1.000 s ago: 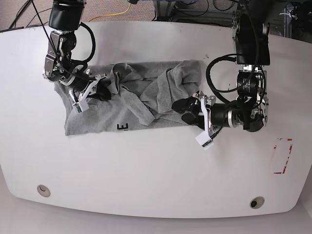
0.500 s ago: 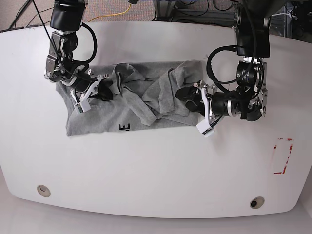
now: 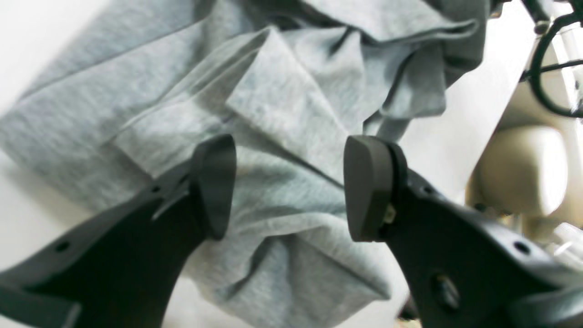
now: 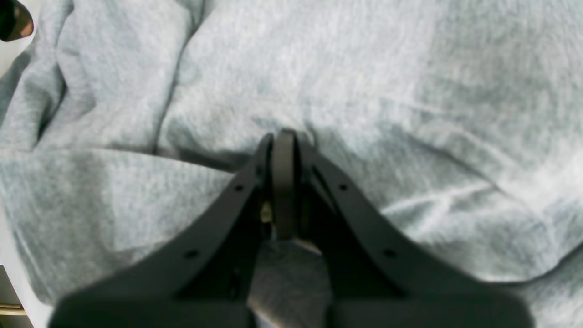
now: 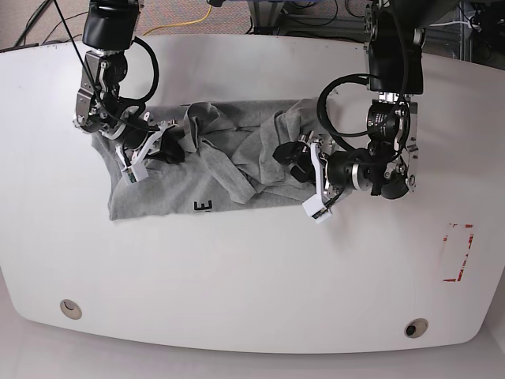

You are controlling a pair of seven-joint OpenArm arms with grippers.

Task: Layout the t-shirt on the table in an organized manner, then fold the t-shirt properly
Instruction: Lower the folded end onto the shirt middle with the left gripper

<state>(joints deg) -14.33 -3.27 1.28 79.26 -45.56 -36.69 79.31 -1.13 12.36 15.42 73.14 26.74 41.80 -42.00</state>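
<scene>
T-shirt lies crumpled on the white surface, long axis running side to side, with bunched folds along its far edge. At its end on the base view's left, the right pincer is clamped together on a pinch of grey cloth. At the other end, the left pincer hovers with its tips apart over a rumpled fold, forearm reaching in at a slant, seemingly ready to grab there.
</scene>
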